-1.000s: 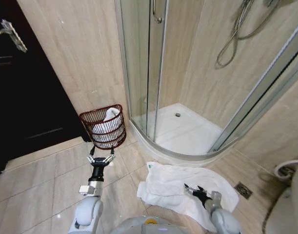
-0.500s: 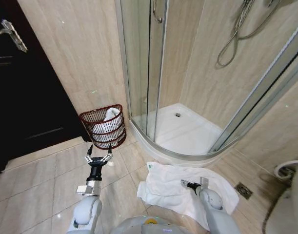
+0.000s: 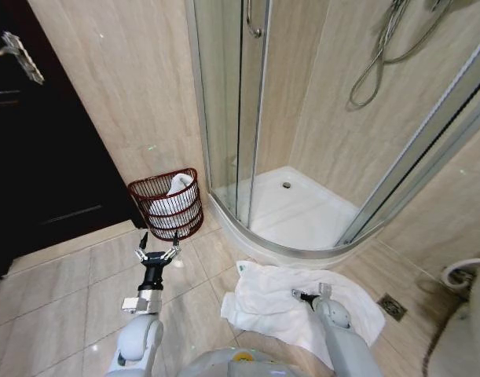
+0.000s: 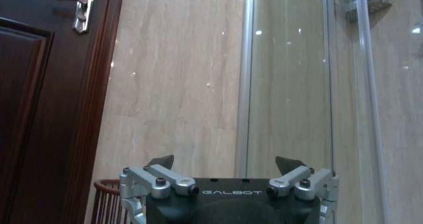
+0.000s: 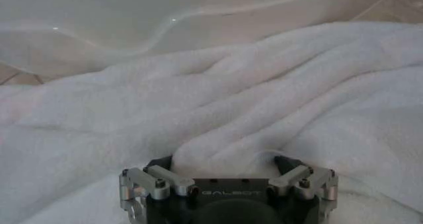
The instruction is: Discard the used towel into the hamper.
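While one towel [image 3: 302, 306] seemingly sits between the right gripper's [image 5: 226, 162] spread fingers, the left gripper [image 3: 157, 255] gapes.

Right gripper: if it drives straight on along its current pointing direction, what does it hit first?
The white towel. The right gripper is open, with a raised fold of towel already between its fingers, so contact looks almost immediate, though exact depth is unclear.

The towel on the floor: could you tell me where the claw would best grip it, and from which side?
Probably the raised fold in the towel, taken from above. It stands between the open right claw tips, whereas the flat edges offer little to pinch.
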Motion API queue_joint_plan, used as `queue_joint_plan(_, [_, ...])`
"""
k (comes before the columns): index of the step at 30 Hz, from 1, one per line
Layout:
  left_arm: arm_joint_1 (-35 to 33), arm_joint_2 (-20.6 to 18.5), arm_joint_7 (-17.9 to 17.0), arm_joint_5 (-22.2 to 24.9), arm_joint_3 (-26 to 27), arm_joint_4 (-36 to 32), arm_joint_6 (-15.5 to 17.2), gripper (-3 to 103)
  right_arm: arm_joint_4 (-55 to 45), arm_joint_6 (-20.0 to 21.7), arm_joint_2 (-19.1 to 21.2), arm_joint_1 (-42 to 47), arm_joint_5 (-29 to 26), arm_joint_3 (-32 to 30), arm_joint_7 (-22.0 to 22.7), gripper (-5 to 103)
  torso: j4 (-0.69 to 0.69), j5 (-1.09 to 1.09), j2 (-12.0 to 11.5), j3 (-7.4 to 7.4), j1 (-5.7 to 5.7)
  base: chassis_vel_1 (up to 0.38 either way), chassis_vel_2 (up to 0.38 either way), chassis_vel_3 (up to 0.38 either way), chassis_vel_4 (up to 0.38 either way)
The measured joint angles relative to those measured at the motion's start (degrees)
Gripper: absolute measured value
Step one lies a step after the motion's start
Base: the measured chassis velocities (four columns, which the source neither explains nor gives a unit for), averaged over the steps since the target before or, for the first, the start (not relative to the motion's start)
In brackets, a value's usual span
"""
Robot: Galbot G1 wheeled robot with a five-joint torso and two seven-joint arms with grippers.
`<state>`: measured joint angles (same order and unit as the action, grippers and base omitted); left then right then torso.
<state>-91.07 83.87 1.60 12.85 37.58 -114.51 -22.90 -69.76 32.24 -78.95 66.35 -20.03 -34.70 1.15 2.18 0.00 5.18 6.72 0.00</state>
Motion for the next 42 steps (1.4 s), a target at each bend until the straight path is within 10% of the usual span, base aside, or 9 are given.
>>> queue_joint_plan(16, [-0.5,0.2,-0.2,0.0,0.8,-2.2,1.1,100,2.9,-7.1,0.1,0.5,0.2,-0.8,-3.6,102,-0.01,-0.01,0.0,0.01,0.00,0.000,0.000,0.000,0.000])
queue_joint_plan(42, [-1.9,0.0,-0.5,0.4,1.1,-6.0,1.8,100,-1.2,-13.7,-0.2,4.4,-2.9,-2.7,-4.0,27,0.00,-0.01,0.0,0.01,0.00,0.000,0.000,0.000,0.000])
